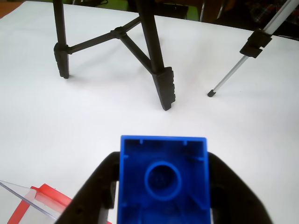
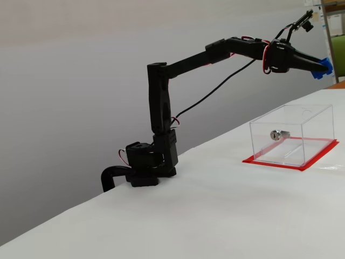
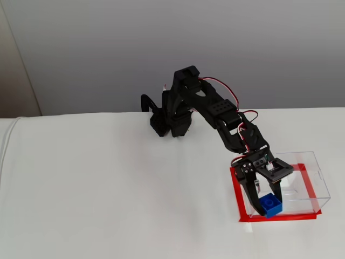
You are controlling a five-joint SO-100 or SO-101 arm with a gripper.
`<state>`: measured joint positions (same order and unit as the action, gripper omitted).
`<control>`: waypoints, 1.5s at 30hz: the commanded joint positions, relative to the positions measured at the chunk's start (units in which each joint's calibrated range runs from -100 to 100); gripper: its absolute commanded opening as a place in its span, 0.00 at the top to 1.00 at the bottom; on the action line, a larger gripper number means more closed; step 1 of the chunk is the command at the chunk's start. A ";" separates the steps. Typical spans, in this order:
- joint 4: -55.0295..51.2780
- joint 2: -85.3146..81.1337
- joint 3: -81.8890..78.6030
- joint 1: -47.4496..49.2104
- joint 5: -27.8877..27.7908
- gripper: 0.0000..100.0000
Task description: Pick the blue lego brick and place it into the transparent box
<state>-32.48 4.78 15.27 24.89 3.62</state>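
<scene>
My gripper (image 1: 162, 196) is shut on the blue lego brick (image 1: 163, 179), whose hollow underside faces the wrist camera. Black fingers (image 1: 93, 186) press it from both sides. In a fixed view the gripper (image 2: 317, 65) holds the brick (image 2: 322, 68) high in the air, well above the transparent box (image 2: 291, 135), which stands on a red base sheet (image 2: 318, 156) and carries a silver lock (image 2: 279, 135). From the other fixed view the brick (image 3: 269, 205) hangs over the box's (image 3: 312, 189) near left corner. A corner of the box (image 1: 23, 198) shows at the wrist view's bottom left.
A black tripod (image 1: 159, 74) and a thin silver tripod leg (image 1: 233, 74) stand on the white table (image 1: 70, 121) beyond the brick. The arm's base (image 2: 145, 167) is clamped at the table's far edge.
</scene>
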 commanded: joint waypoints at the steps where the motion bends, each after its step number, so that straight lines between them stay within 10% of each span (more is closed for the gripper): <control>1: 0.27 -4.74 -0.17 2.72 -0.12 0.84; 19: -0.42 -6.69 -4.96 27.34 0.30 0.84; 45: -2.95 -7.28 -9.66 29.71 0.35 0.71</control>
<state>-35.90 1.23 5.03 54.70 3.76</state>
